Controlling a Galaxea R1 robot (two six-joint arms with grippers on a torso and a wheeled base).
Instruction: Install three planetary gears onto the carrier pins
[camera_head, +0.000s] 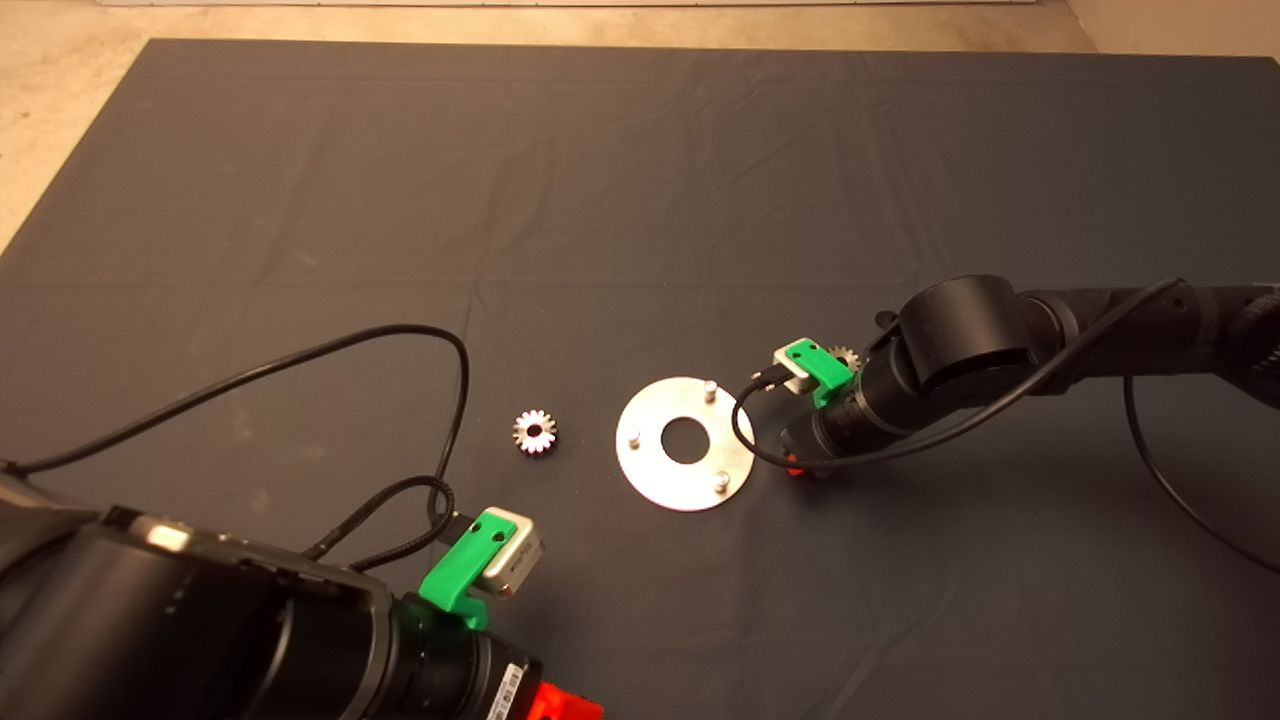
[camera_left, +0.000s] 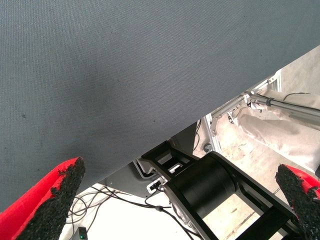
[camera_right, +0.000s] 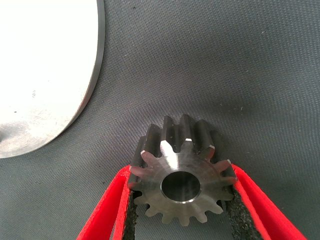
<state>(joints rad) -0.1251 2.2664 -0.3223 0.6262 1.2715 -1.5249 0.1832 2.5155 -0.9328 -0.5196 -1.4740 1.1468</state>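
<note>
The shiny round disc (camera_head: 660, 480) lies mid-mat with its three carrier pins (camera_head: 710, 388) (camera_head: 633, 436) (camera_head: 721, 481) bare. One planetary gear (camera_head: 535, 431) lies flat on the mat to the disc's left. A second gear (camera_head: 846, 357) peeks out behind the right wrist's green mount. The right gripper (camera_head: 795, 466) points down just off the disc's right edge. In the right wrist view, that gripper (camera_right: 182, 172) is shut on a third gear (camera_right: 182, 186), its pads (camera_right: 131, 210) pressed to both sides, with the disc's rim (camera_right: 75, 75) close by. The left gripper (camera_left: 185, 200) is parked open at the lower left.
A black cable (camera_head: 400, 340) loops over the mat left of the loose gear. Another cable (camera_head: 745, 425) curls from the right wrist over the disc's right edge. The left wrist view shows the mat's edge (camera_left: 200, 115) and the robot's base below it.
</note>
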